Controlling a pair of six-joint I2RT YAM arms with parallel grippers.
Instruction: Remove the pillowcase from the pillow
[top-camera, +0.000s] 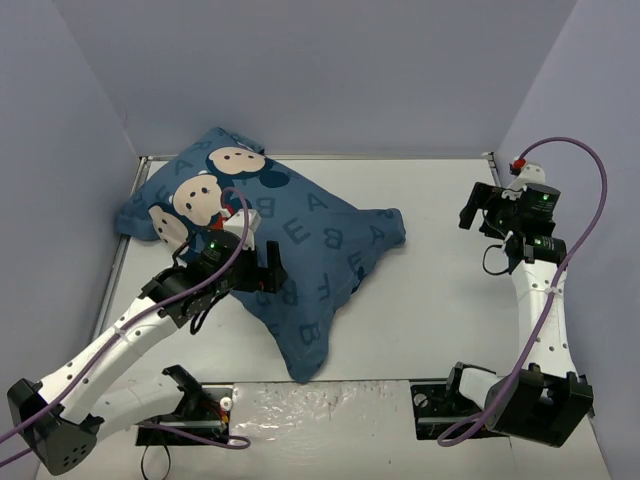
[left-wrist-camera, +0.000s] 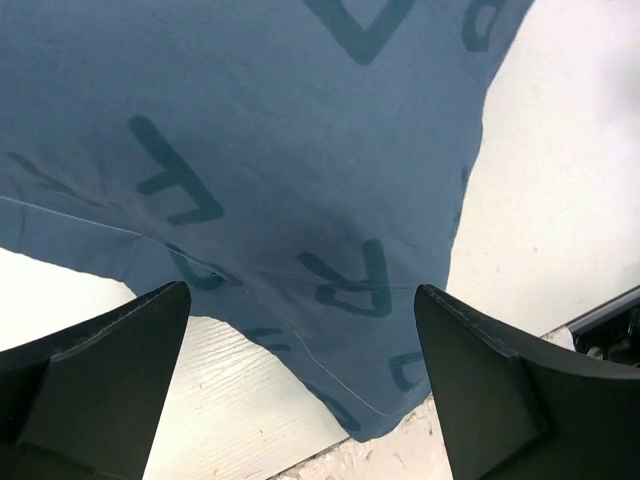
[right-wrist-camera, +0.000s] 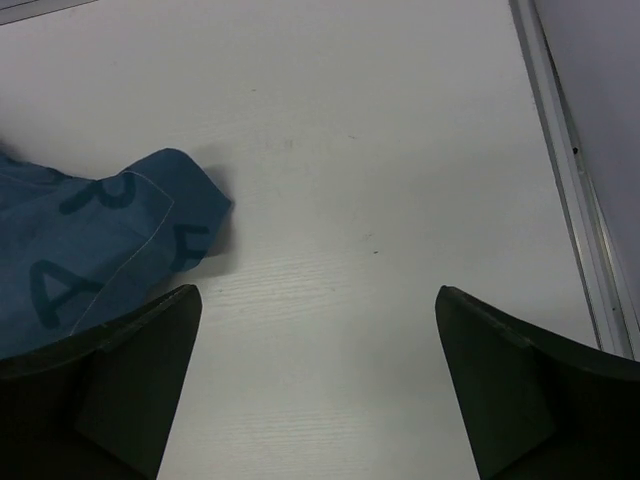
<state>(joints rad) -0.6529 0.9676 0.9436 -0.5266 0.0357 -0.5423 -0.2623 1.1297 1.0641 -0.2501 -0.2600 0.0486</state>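
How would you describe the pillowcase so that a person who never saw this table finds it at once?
Look at the left half of the white table, under the left gripper. The pillowcase is the big dark-blue cloth there; nothing else carries printed letters and cartoon mouse faces.

Looks like a robotics lab test cell, not a home: white desk (top-camera: 430, 300) boxed in on 3 sides by plain pale blue-grey panels (top-camera: 320, 70), w/ a metal strip (right-wrist-camera: 568, 170) along the desk's edge. Two robot arms, left arm (top-camera: 110, 347) & right arm (top-camera: 540, 300), stand on black bases (top-camera: 545, 405) fixed at the near edge. Loose purple cables (top-camera: 598, 190) loop in the open, and green status LEDs (top-camera: 212, 245) are lit on the arms.
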